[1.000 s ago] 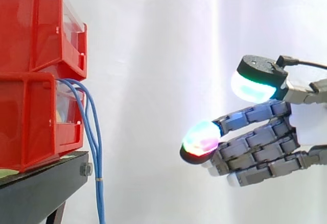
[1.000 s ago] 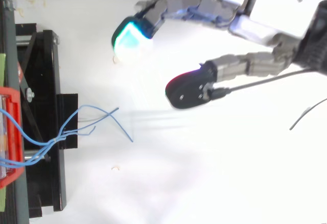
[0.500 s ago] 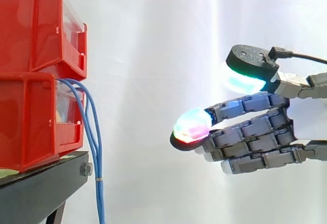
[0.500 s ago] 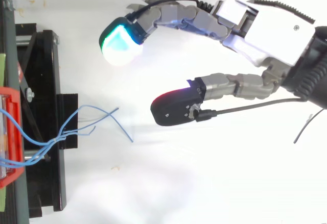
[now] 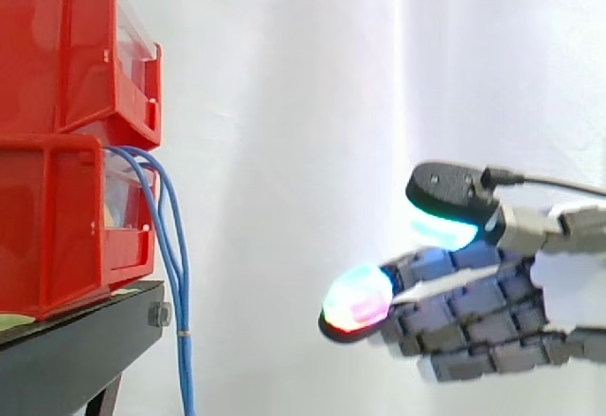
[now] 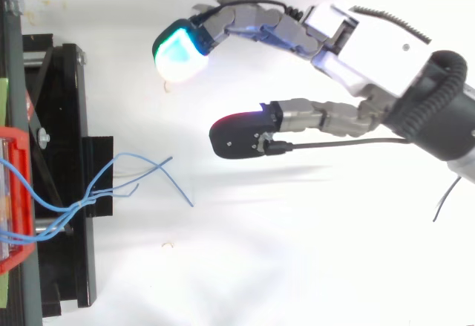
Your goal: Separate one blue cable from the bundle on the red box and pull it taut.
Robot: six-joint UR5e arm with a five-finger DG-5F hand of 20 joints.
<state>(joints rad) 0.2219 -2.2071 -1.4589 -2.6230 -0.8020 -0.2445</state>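
Note:
Several thin blue cables [image 5: 176,266] come out of the lower red bin [image 5: 57,226] and hang down past the black stand [image 5: 76,352]. From above, the cables [image 6: 104,185] fan out to the right, and their loose ends [image 6: 180,189] lie apart from each other. My hand [image 5: 473,316] is to the right of the cables with a wide gap between, open and holding nothing. In the top view the hand [image 6: 375,44] reaches in from the right, one finger [image 6: 237,134] pointing toward the cable ends and a green-glowing fingertip [image 6: 180,51] spread away from it.
An upper red bin [image 5: 71,51] is stacked on the lower one at the left. The stand's black frame [image 6: 59,118] runs along the left edge in the top view. A white curtain hangs behind, and the floor between hand and cables is white.
The hand has dropped lower in the side view and edged left toward the cables. The cables have not moved.

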